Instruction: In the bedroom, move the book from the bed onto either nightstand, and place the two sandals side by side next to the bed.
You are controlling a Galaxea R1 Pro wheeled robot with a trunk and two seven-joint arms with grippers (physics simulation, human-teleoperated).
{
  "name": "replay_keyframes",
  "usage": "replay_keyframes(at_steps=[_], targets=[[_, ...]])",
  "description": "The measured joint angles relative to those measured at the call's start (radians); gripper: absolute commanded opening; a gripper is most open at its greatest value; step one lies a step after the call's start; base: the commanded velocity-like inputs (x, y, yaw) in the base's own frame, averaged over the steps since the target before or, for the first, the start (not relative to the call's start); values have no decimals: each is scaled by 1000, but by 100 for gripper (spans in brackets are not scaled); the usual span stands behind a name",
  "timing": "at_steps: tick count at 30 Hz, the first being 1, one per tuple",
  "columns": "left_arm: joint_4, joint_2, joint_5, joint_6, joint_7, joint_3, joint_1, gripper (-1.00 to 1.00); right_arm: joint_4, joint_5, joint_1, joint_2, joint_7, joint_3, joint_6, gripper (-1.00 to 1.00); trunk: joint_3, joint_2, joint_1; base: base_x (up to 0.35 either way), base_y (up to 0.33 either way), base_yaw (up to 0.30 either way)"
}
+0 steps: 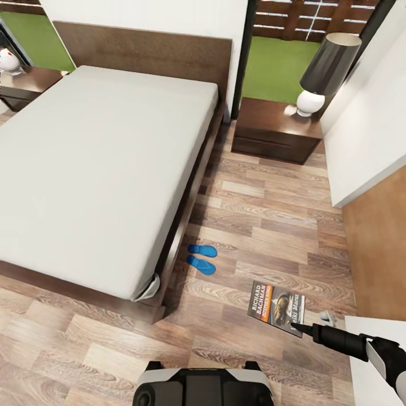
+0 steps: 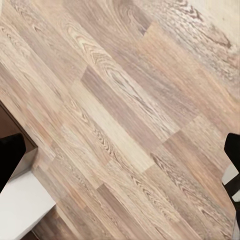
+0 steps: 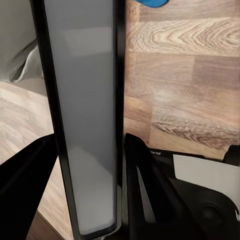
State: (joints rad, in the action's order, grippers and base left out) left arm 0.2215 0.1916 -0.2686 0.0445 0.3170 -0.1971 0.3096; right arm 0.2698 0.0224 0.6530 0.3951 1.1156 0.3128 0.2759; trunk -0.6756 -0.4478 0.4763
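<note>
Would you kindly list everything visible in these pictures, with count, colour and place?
bed: one, light-grey mattress, dark brown frame and headboard, left half of the head view.
sandals: two, bright blue, side by side on the floor beside the bed's foot end.
book: one, dark cover with an orange band, held above the floor at lower right.
nightstands: two, dark reddish-brown, one on each side of the headboard.
lamps: two, dark shades, white bases, one on each nightstand.
floor: wood planks.
wall: white, right side.
right end effector: black, shut on the book's edge.
left end effector: dark fingertips apart, open over the floor.
robot base: black and white, bottom centre.
</note>
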Motion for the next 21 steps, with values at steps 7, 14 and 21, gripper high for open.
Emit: replay_keyframes(at_steps=[7,14,21], targets=[[0,0,0,1,0,0,0,100,0,0,0,2,1,1,1,-100,12,0,0,0,0,0],[0,0,0,15,-1,0,-9,100,0,-1,0,3,2,3,2,-100,23,0,0,0,0,0],[0,0,-1,23,-1,1,-20,100,0,-1,0,2,36,3,3,-100,35,0,0,0,0,0]])
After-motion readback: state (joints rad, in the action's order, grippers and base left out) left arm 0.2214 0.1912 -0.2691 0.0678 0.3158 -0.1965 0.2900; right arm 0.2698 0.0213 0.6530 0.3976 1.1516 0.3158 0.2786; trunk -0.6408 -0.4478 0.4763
